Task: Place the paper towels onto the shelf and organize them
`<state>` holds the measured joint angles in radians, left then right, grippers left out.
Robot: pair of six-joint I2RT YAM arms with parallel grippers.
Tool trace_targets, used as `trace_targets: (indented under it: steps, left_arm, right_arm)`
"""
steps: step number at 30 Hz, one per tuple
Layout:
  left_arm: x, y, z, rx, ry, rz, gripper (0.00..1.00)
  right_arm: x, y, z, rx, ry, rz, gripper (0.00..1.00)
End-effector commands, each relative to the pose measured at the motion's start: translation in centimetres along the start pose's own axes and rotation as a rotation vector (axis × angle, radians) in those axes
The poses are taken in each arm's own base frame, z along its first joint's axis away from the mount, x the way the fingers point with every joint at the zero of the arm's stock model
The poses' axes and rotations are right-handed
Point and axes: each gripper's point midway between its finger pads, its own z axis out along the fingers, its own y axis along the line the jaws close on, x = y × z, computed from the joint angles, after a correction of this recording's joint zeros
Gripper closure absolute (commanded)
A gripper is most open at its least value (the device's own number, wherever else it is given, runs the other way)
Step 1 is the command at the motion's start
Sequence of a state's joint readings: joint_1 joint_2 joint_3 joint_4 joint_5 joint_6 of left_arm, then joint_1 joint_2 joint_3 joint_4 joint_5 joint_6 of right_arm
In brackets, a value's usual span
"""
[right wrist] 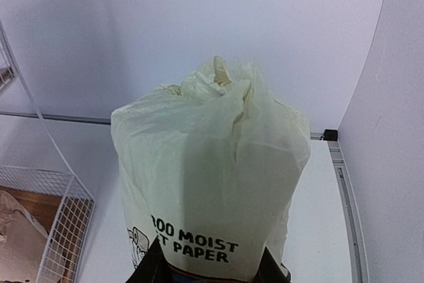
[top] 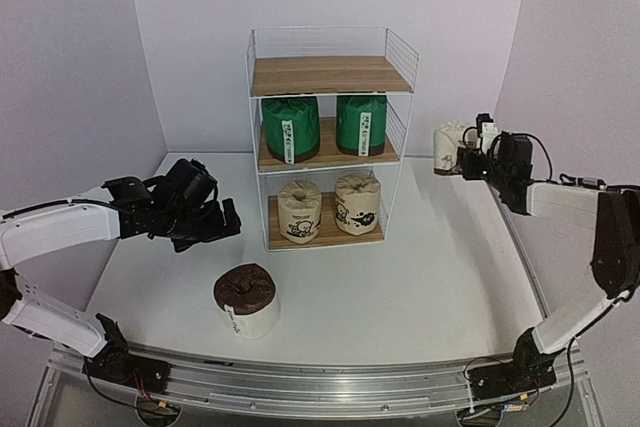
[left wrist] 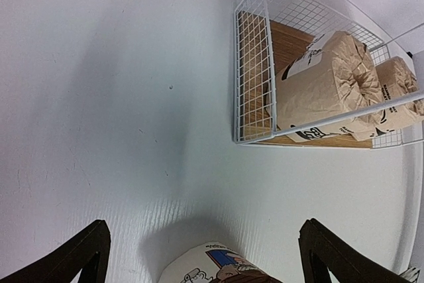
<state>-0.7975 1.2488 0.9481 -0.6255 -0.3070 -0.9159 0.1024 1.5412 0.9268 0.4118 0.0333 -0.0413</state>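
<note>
The shelf (top: 330,75) stands at the middle of the bench (top: 440,287), toward the back wall. On its middle board two green rolls (top: 291,128) sit upright side by side, and on the bottom board two beige rolls (top: 299,211) with black prints stand the same way, just beside each other. A brown-topped roll (top: 246,299) stands upright on the bench in front of the shelf and off toward its left corner, well apart from it. The left end effector (top: 228,222) hovers above and a little behind that roll with its jaws spread wide. From the left wrist, the dark fingers (left wrist: 79,256) flank the roll's top without touching it, and nothing is held. Over on the right, the right end effector (top: 465,159) has the white roll (top: 450,147) clamped between its jaws and lifted off the bench. The roll hangs beside the shelf's right side at about the height of the middle board, clear of the wire frame. From the right wrist, its crinkled wrap bunches at the far end and black lettering shows near the fingers (right wrist: 149,266).
</note>
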Motion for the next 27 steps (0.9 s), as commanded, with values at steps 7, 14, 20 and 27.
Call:
trace_targets:
  steps: [7, 14, 20, 27]
  left_arm:
    - [-1.5, -1.5, -1.2, 0.092, -0.059, 0.003, 0.00]
    - [-2.3, -2.3, -1.8, 0.136, -0.097, 0.023, 0.00]
    - [-2.8, -3.2, -1.9, 0.170, -0.109, 0.035, 0.00]
    - [-2.6, -3.4, -1.6, 0.171, -0.098, 0.034, 0.00]
  right_arm:
    - [-17.5, 2.6, -11.8, -0.137, -0.319, 0.116, 1.00]
    - [-28.7, 6.5, -20.4, -0.382, -0.479, 0.198, 1.00]
    - [-35.0, 11.1, -24.3, -0.564, -0.585, 0.209, 1.00]
    - [-36.7, 20.7, -24.0, -0.720, -0.595, 0.156, 1.00]
